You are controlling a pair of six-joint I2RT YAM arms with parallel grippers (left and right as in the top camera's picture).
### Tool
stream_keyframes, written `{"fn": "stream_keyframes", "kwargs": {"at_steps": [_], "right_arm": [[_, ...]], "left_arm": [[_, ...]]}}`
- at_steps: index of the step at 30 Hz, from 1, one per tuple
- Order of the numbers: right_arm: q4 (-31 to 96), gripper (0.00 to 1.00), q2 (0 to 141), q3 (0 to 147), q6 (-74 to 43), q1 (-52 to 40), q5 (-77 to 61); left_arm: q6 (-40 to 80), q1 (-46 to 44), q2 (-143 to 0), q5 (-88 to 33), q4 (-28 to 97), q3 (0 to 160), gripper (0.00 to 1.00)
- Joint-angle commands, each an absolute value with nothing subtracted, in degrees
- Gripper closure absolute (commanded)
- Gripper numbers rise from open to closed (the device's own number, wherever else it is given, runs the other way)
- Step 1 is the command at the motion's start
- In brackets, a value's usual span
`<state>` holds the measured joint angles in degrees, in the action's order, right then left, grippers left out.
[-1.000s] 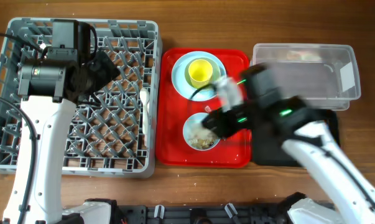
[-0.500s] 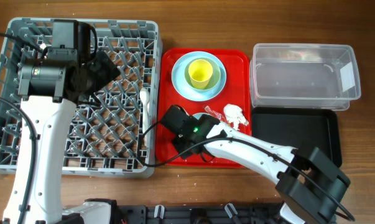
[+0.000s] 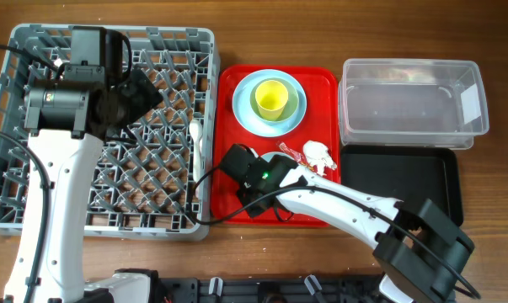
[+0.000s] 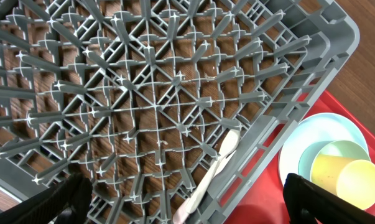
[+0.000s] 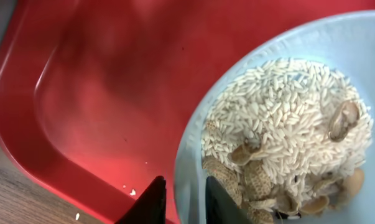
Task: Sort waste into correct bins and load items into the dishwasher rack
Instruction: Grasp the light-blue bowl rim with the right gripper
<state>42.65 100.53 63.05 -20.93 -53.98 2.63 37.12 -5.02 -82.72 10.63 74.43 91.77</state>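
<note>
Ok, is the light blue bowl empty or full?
Not empty: the right wrist view shows the light blue bowl holding rice-like food scraps and brownish bits.

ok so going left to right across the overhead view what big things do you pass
grey dishwasher rack → red tray → clear tub

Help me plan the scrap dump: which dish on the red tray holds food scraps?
The light blue bowl at the front of the red tray, holding rice-like scraps; the right hand straddles its rim. The plate behind holds a yellow-green cup.
</note>
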Motion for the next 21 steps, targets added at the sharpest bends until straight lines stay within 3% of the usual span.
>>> {"fn": "stream_keyframes", "kwargs": {"at_steps": [1, 4, 6, 10, 13, 21], "right_arm": [[40.51, 0.87, 101.80, 62.33, -21.15, -53.93, 2.52], [40.60, 0.89, 101.80, 62.33, -21.17, -53.93, 2.52], [41.23, 0.84, 101.80, 62.33, -21.23, -53.93, 2.04], [40.84, 0.84, 101.80, 62.13, -21.19, -53.93, 0.36], [40.51, 0.91, 101.80, 62.02, -21.17, -53.93, 0.36], [39.66, 0.96, 101.75, 59.79, -22.63, -53.91, 0.36]], "left_arm": [[36.40, -4.71, -82.65, 10.74, 74.41, 92.20, 0.00], [36.40, -4.71, -82.65, 10.74, 74.41, 92.20, 0.00], [36.40, -4.71, -82.67, 10.74, 74.41, 92.20, 0.00], [36.40, -4.71, -82.65, 10.74, 74.41, 92.20, 0.00], [36.40, -4.71, -82.65, 10.76, 74.41, 92.20, 0.00], [36.40, -4.71, -82.65, 10.74, 74.41, 92.20, 0.00]]}}
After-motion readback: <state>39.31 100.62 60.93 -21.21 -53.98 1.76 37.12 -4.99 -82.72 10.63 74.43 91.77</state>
